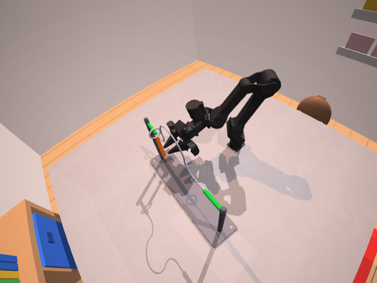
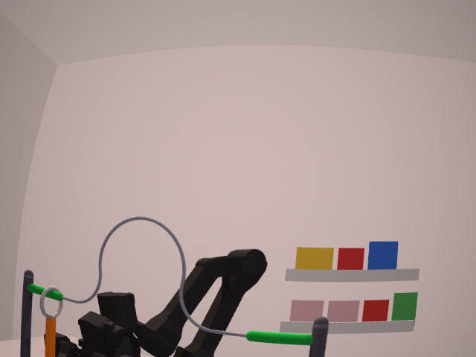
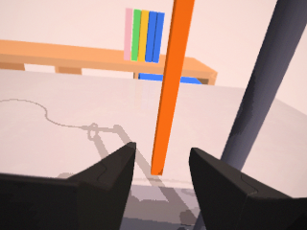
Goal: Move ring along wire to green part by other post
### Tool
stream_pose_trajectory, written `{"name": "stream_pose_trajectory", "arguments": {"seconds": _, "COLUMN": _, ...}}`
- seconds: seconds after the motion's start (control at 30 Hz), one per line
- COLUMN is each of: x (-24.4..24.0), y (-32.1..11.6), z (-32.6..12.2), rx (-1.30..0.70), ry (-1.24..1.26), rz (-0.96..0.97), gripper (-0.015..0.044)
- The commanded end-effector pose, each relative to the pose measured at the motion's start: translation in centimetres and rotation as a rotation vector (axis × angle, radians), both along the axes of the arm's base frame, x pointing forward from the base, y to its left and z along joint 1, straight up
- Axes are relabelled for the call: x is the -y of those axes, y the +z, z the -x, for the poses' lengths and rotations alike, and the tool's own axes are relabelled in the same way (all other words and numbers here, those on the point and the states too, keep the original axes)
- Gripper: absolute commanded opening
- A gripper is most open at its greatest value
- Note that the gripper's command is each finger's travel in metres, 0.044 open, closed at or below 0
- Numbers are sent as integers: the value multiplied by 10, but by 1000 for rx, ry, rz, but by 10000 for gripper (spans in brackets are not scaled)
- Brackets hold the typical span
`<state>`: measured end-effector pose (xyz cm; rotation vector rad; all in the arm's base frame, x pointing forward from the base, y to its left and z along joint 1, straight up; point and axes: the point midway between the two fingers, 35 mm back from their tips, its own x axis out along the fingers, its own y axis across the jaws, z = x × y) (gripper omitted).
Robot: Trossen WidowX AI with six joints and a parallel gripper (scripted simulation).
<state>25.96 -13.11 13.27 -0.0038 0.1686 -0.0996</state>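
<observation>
The pale ring [image 1: 149, 134] [image 2: 41, 303] hangs around the green part [image 1: 150, 126] [image 2: 36, 288] beside one post [image 1: 154, 142] [image 2: 26, 318] [image 3: 254, 96]. Its orange handle [image 1: 160, 147] [image 2: 50, 336] [image 3: 172, 86] points down. My gripper [image 1: 166, 150] [image 3: 162, 151] is partly open and empty, on the robot's side of the handle. In the wrist view the handle's lower end shows between the fingertips, seemingly just beyond them. The grey wire [image 2: 140, 218] arches to the other green part [image 1: 212, 199] [image 2: 280, 338]. The fingertips are hidden in the exterior view.
The other post [image 1: 221, 220] [image 2: 318, 341] stands at the far end of the base plate [image 1: 212, 236]. In the top view the grey wire crosses in front of a finger; their gap is unclear. In the wrist view the near post stands just right of the handle, close beyond the right finger.
</observation>
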Motion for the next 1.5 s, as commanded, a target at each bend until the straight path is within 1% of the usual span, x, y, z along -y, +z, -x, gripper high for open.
{"name": "stream_pose_trajectory", "arguments": {"seconds": 0.0, "x": 3, "y": 2, "z": -6, "rx": 5, "ry": -4, "rz": 1, "gripper": 160}}
{"name": "stream_pose_trajectory", "arguments": {"seconds": 1.0, "x": 4, "y": -8, "z": -51, "rx": 12, "ry": -5, "rz": 0, "gripper": 160}}
{"name": "stream_pose_trajectory", "arguments": {"seconds": 1.47, "x": 4, "y": -9, "z": -52, "rx": 12, "ry": -5, "rz": 0, "gripper": 160}}
